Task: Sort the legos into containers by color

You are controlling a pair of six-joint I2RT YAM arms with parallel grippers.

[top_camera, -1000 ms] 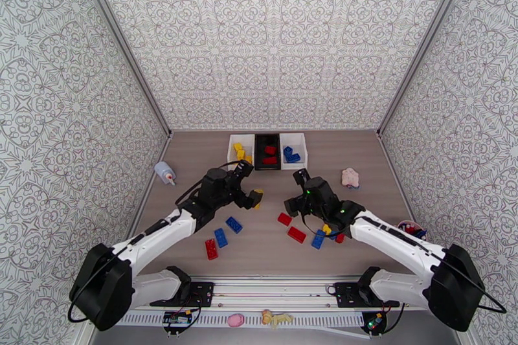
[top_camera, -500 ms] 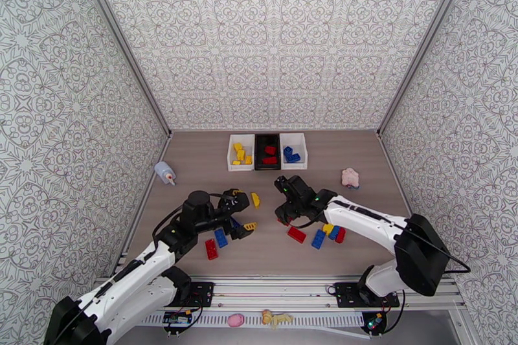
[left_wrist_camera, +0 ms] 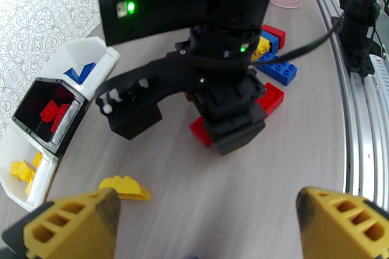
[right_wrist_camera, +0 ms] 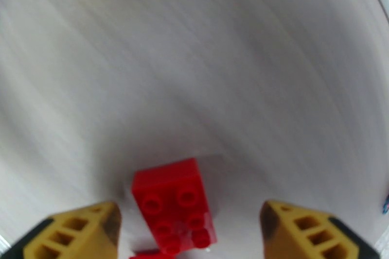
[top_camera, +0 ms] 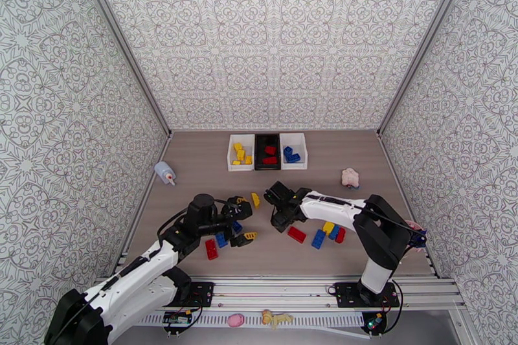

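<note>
A wood-grain table is carrying a row of three containers at its far edge: a white one holding yellow legos, a black one holding red, a white one holding blue. In the overhead view the right end effector is reaching down at mid-table and hiding the brick under it. Its own blurred wrist view is showing a red lego lying between the yellow fingertips, with bare table on both sides and the brick's near end just inside the frame edge. The fingers are standing apart, touching nothing. The left end effector is hovering just left of it, spread wide and carrying nothing, its fingertips cropped at the bottom of its wrist view. A curved yellow lego is lying between the two end effectors, apart from both. Loose red and blue legos are lying near the left end effector, one blue brick partly covered by it. A mixed cluster is sitting to the right.
</note>
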